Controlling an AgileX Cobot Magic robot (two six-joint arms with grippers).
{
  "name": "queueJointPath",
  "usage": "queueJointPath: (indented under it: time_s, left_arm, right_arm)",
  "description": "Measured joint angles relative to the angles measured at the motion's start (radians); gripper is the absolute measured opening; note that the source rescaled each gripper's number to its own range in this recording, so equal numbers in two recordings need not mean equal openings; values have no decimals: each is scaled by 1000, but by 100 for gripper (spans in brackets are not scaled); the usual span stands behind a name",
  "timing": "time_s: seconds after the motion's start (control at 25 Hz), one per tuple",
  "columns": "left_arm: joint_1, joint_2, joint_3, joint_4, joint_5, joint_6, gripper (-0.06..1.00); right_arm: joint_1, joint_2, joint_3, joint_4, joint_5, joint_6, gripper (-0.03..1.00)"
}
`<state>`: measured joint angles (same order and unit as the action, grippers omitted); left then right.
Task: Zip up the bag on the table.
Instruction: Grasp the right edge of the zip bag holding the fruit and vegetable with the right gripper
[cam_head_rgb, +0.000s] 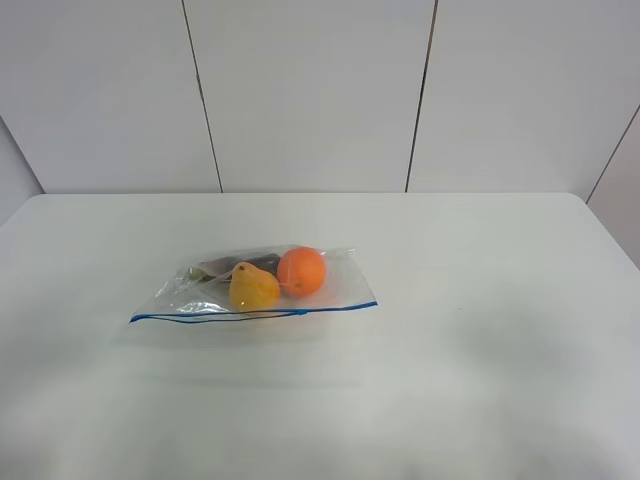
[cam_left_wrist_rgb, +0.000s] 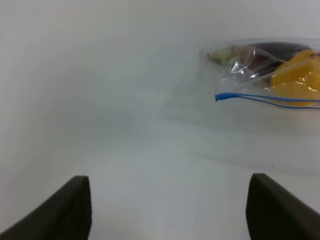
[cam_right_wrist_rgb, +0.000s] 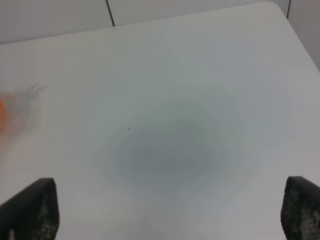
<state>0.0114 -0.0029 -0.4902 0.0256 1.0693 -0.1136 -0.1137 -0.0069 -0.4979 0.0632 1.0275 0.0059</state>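
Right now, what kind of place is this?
Probably a robot test lab, not a home: a plain white table, a blank panelled wall behind it, and only one bag set out.

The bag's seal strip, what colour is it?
Blue; the strip shows best in the left wrist view.

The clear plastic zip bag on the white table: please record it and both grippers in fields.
object: clear rectangular plastic zip bag, lying on white matte table
contents: round orange fruit, yellow pear-shaped fruit, a dark item
seal: blue strip, two lines apart, seems unzipped
left gripper: open, short of bag
right gripper: open, above table
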Motion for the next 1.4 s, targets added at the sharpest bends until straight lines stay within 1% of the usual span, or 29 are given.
queueJointPath:
  time_s: [1.4]
  left_arm:
    - [0, 0, 0, 0, 1, 0, 100]
  right_arm:
    - [0, 0, 0, 1, 1, 0, 100]
